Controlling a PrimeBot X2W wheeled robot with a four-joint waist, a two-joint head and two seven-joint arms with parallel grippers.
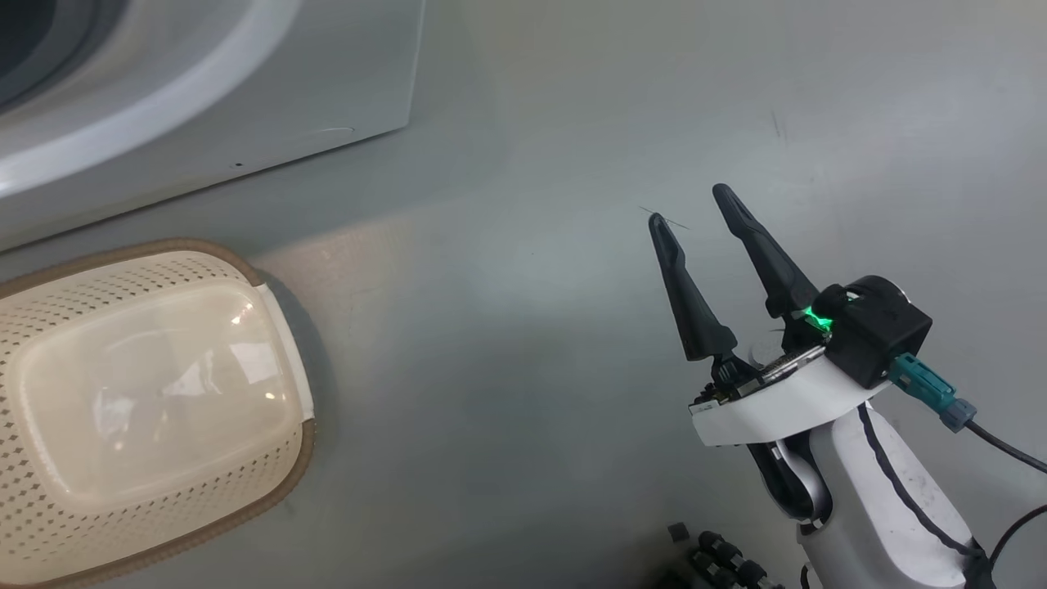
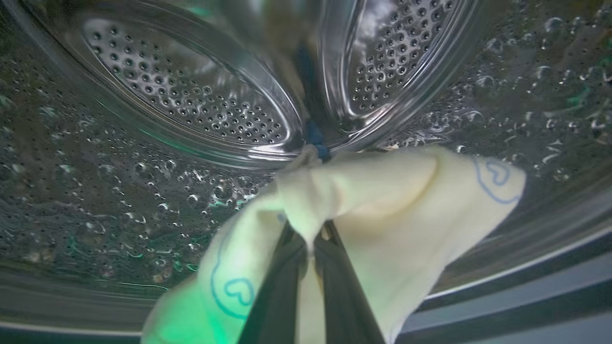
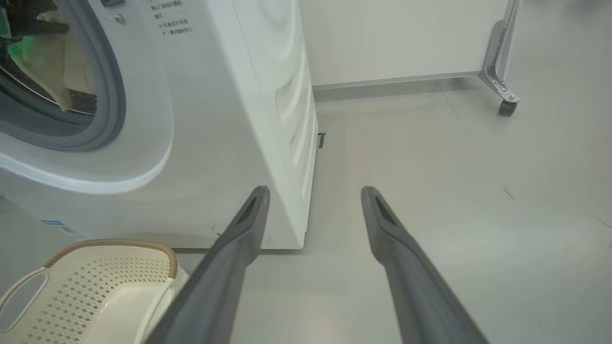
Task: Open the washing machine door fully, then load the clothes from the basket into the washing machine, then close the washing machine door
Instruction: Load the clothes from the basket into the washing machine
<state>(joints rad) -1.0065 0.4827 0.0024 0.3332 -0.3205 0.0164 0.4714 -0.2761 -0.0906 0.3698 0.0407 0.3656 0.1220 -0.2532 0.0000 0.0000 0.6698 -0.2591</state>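
Observation:
My left gripper (image 2: 310,239) is inside the perforated steel drum (image 2: 191,105) of the washing machine (image 1: 245,123), shut on a cream-yellow piece of the clothes (image 2: 382,205) printed with blue heart outlines. Seen from the right wrist, that fabric (image 3: 48,62) hangs behind the grey gasket (image 3: 112,95) in the machine's (image 3: 215,119) opening. On the floor in front stands the basket (image 1: 49,523), its glossy bottom bare; the right wrist view catches its rim and handle (image 3: 86,296). My right gripper (image 1: 691,209) hovers open over the floor to the machine's right, its fingers (image 3: 239,248) holding nothing. The washing machine door is out of view.
Grey floor (image 1: 532,327) stretches to the right of the machine. A white panel on a metal bracket with a caster (image 3: 507,106) stands at the far right. Dark parts of my base (image 1: 720,564) show at the head view's bottom edge.

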